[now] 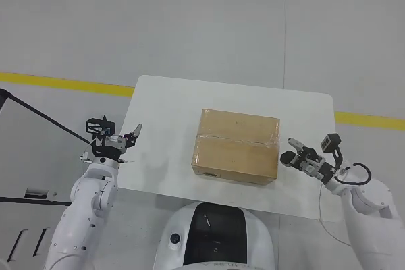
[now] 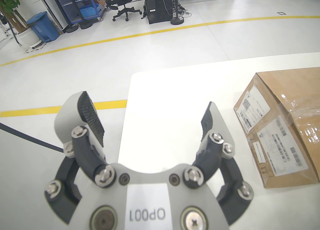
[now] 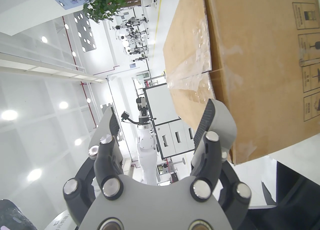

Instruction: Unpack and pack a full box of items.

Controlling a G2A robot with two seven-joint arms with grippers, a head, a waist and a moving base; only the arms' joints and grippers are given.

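Fingers of my right end effector [image 3: 161, 113] stand apart, holding nothing, just beside the right end of the box [image 1: 236, 145]. My left end effector [image 2: 146, 106] is spread and empty, well apart from the box, over the left edge of the worktop [image 1: 169, 115]. I think a one-sided push can slide the box toward the near edge. It is closed brown cardboard, with wrinkled clear tape on the seam and white labels on its left end.

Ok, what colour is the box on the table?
The box is brown cardboard; the top view shows it best.
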